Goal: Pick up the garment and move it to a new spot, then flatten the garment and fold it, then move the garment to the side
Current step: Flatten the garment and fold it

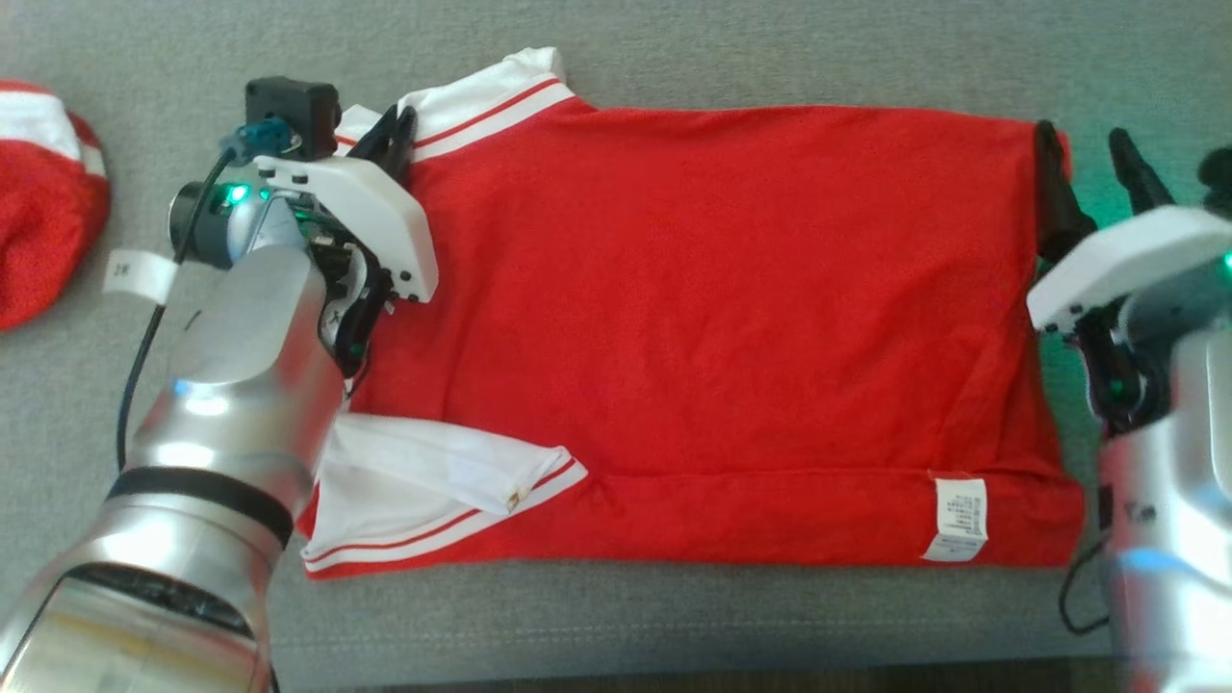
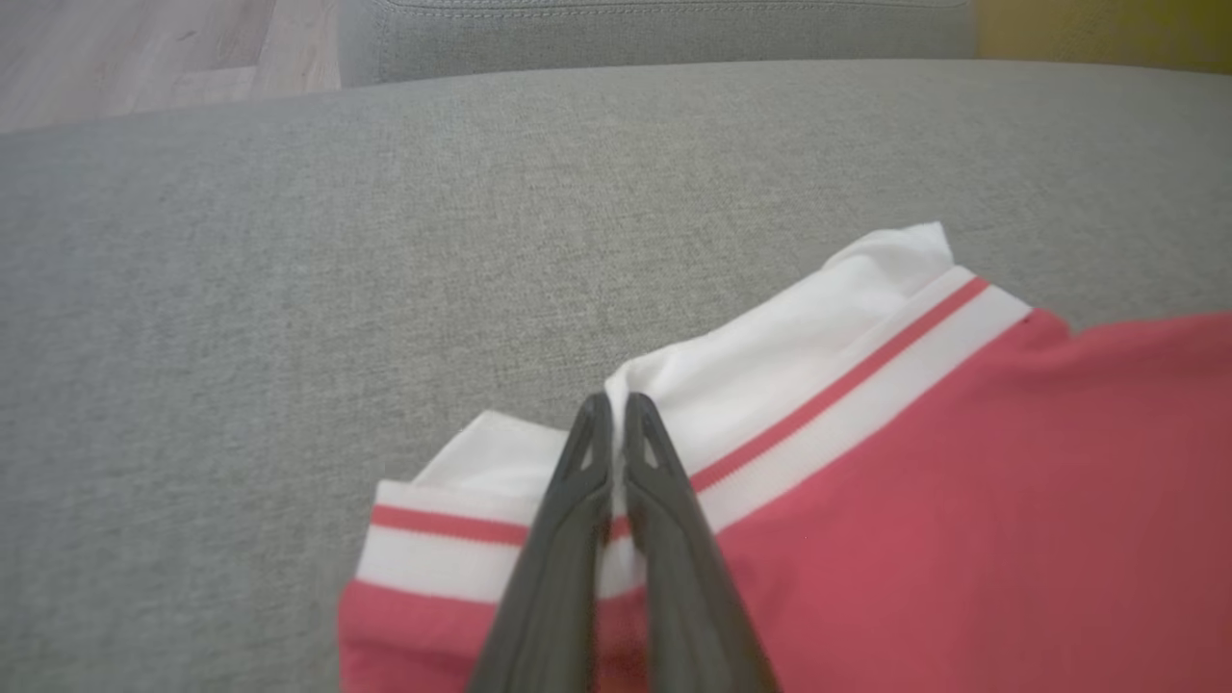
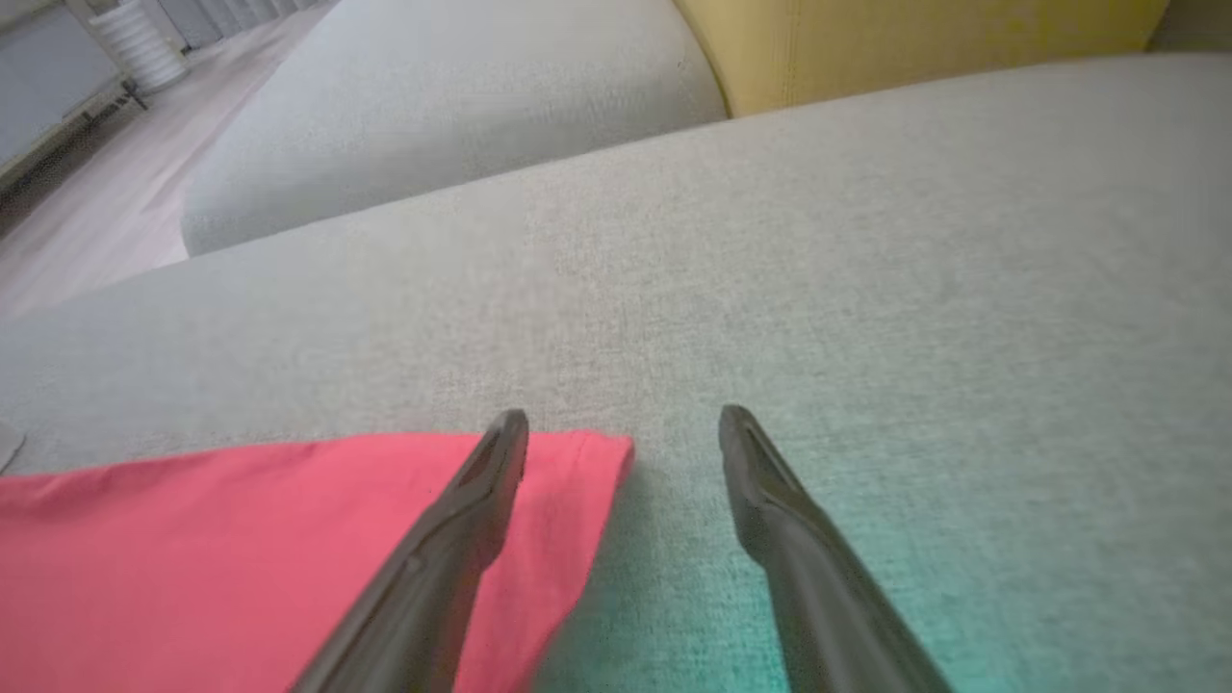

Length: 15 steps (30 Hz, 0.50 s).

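One garment (image 1: 731, 318), partly hidden under left claw (image 1: 397, 127)

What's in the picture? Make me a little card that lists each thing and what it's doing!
clothing: red shirt, spread flat, near edge folded over
lying on: grey sofa
left claw: shut on the shirt's white striped trim
right claw: open, one finger over the shirt's corner, the other over the sofa
label: white tag near the shirt's right corner
also there: second red cloth, far left
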### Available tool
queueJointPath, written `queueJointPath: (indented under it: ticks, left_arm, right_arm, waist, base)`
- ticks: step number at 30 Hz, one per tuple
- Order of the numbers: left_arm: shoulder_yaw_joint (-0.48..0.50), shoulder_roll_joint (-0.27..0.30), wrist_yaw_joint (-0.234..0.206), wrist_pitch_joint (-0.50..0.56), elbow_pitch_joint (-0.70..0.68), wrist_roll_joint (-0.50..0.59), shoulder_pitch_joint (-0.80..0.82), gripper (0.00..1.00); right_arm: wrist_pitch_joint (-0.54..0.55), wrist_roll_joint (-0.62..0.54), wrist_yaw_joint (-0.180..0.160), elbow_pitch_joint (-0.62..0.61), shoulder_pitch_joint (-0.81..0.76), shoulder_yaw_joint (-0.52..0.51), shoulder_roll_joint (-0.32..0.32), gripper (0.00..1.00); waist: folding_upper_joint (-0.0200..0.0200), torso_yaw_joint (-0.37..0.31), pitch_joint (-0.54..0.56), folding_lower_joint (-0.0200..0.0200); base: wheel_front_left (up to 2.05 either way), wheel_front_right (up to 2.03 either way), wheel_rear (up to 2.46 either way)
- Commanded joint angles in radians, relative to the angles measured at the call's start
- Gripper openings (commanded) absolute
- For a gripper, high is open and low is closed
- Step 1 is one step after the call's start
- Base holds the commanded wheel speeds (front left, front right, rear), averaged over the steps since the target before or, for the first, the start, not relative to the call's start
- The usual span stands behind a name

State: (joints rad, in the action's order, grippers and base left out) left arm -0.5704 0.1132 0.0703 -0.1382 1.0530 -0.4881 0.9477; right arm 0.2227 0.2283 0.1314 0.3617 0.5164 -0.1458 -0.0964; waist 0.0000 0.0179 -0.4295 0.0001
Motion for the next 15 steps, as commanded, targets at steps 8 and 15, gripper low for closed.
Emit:
queueJointPath:
  ticks: [8, 15]
  left_arm:
    - [0.014, 0.021, 0.005, -0.07, -0.011, 0.0, 0.048, 0.0]
    - [0.029, 0.037, -0.015, -0.116, -0.045, 0.009, 0.064, 0.0]
  right_arm:
    - [0.054, 0.019, -0.001, 0.163, 0.107, 0.068, -0.04, 0.56]
    - [-0.026, 0.063, -0.001, 0.152, 0.145, 0.086, -0.067, 0.0]
  waist:
    - [0.0, 0.024, -0.008, -0.0001]
    - [0.0, 0.02, -0.004, -0.0001]
  base:
    - [0.0, 0.0, 0.0]
    - [0.0, 0.0, 0.0]
